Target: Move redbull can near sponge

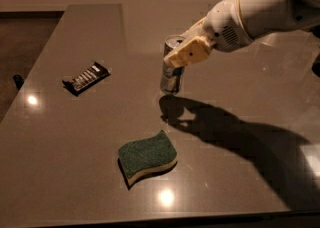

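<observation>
The redbull can [170, 77] is a slim silver and blue can, held upright just above the grey table, a little behind and right of the sponge. My gripper [181, 54] is shut on the can's upper part; its tan finger [187, 52] covers the can's front. The white arm reaches in from the upper right. The sponge [146, 156] lies flat near the table's front edge, with a dark green wavy top and a pale yellow base.
A black snack bar wrapper [85, 77] lies at the left of the table [240, 137]. The arm's dark shadow falls on the table right of the sponge. The table's left edge drops to a dark floor.
</observation>
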Motion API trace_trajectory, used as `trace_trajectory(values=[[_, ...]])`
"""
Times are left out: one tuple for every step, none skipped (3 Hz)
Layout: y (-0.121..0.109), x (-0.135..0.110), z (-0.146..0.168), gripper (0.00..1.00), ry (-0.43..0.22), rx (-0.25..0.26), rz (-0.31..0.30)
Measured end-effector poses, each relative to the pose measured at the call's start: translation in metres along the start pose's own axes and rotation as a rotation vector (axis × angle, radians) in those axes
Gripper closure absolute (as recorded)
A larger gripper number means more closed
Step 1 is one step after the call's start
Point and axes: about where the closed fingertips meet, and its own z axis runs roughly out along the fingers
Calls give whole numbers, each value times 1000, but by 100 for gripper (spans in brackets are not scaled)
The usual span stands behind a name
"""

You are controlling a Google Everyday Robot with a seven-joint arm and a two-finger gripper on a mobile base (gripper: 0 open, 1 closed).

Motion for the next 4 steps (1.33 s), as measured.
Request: trace_trajectory(values=[[25, 16, 0, 100, 12, -39, -18], [43, 24, 0, 100, 20, -60, -45], [56, 31, 1, 84, 39, -73, -77], [63, 36, 0, 60, 46, -86, -87]])
